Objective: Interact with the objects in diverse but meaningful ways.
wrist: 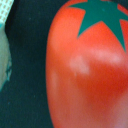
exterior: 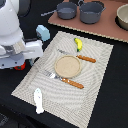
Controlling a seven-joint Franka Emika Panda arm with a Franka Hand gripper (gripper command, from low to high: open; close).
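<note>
The red tomato point(wrist: 87, 70) fills most of the wrist view, glossy, with a dark green star-shaped calyx point(wrist: 100, 22) at its crown. In the exterior view only a sliver of it point(exterior: 20, 66) shows, low under the arm's white wrist, on the black counter point(exterior: 107, 95) just off the 9 o'clock edge of the striped placemat point(exterior: 95, 75). It looks like a moulded plastic toy: light, rigid and smooth, so likely to slip or roll if pinched off-centre. The safest hold is probably across its widest girth, below the calyx, with the pads square to the sides.

The gripper point(exterior: 20, 61) sits right over the tomato, its jaws spread wide, not holding the fruit.

Outward from there: the pale blue-white carton point(exterior: 43, 32) stands at about 1 o'clock from the tomato, near the mat's corner. On the mat, a round tan plate point(exterior: 67, 65) lies in the centre, with the yellow banana point(exterior: 78, 44) at its 1 o'clock. A small white elongated piece point(exterior: 38, 99) lies near the mat's 7 o'clock corner. Far off between 1 and 2 o'clock, a dark grey two-handled pot point(exterior: 92, 11) rests on a brown board point(exterior: 107, 29)
</note>
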